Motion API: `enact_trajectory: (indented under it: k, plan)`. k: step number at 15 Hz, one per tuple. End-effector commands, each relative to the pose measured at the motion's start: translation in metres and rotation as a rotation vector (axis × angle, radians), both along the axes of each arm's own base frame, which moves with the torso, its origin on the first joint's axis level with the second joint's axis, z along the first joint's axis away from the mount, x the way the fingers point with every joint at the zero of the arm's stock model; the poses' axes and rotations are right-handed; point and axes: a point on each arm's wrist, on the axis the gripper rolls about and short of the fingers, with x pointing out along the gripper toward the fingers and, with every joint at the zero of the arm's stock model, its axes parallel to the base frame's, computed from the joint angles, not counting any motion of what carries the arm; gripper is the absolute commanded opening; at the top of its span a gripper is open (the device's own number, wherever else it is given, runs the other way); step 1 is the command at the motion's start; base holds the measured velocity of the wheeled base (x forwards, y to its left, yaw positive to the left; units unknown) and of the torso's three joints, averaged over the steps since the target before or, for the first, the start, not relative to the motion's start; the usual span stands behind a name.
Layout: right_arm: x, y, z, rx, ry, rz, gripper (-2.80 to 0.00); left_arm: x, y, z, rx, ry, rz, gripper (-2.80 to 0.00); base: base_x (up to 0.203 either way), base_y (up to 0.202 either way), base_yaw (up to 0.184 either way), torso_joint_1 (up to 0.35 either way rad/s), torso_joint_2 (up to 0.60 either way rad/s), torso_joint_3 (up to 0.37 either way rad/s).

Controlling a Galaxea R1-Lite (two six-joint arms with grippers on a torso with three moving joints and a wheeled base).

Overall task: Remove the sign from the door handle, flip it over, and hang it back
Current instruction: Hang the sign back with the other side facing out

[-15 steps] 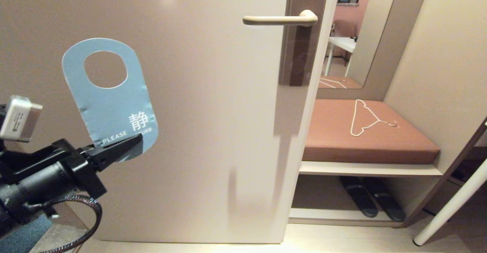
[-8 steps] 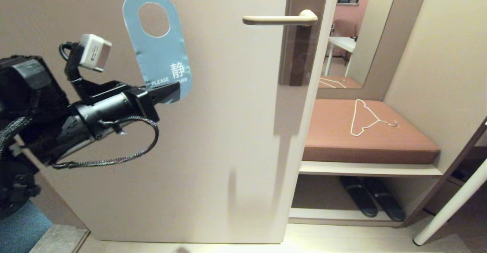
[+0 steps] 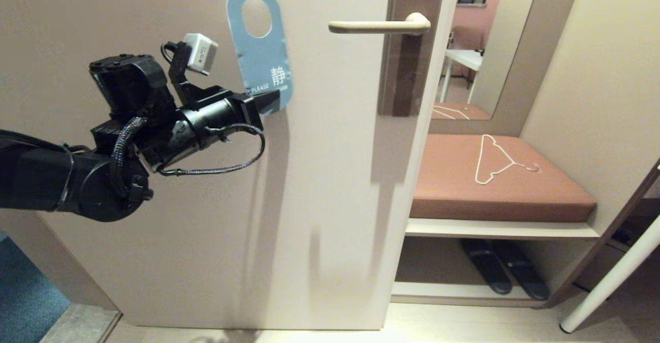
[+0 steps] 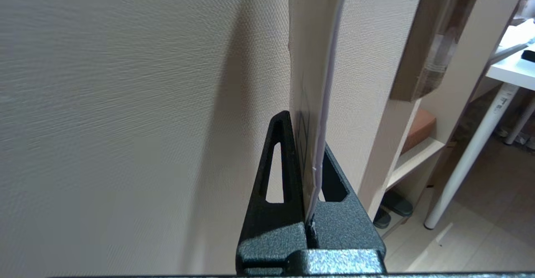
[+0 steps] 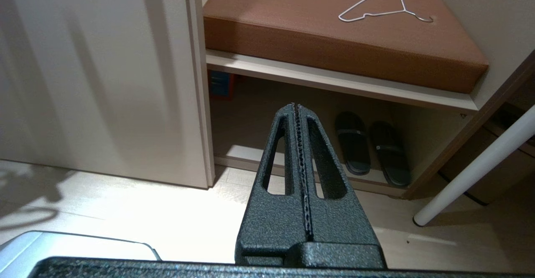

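Left gripper (image 3: 273,99) clamped on sign's (image 3: 260,44) lower end | sign upright above it, left of door handle (image 3: 379,25)

sign (image 3: 260,49) lettering partly behind left gripper (image 3: 273,100)

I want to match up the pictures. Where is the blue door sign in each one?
Head view: the thin grey-blue card sign stands upright left of the beige lever door handle, pinched at its bottom end.
Left wrist view: seen edge-on, between black fingers.
Right wrist view: not in it.
Shared landmark: the black slippers.
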Motion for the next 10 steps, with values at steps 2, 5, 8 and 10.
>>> enact_trajectory:
  k: [2,5,8,10]
  plan:
    - [0.0,0.0,0.0,-0.001,0.002,0.001,-2.8,0.009,-0.013,-0.009,0.004,0.014,-0.029,-2.8,0.0,0.0,0.0,0.0,0.0,0.0]
    - [0.0,0.0,0.0,-0.001,0.002,0.0,-2.8,0.008,-0.029,-0.009,0.002,0.01,-0.068,-2.8,0.0,0.0,0.0,0.0,0.0,0.0]
    - [0.0,0.0,0.0,-0.001,0.002,0.0,-2.8,0.007,-0.043,-0.006,-0.005,-0.006,-0.102,-2.8,0.0,0.0,0.0,0.0,0.0,0.0]
    - [0.0,0.0,0.0,-0.001,0.002,0.0,-2.8,0.006,-0.047,-0.006,-0.006,-0.007,-0.113,-2.8,0.0,0.0,0.0,0.0,0.0,0.0]
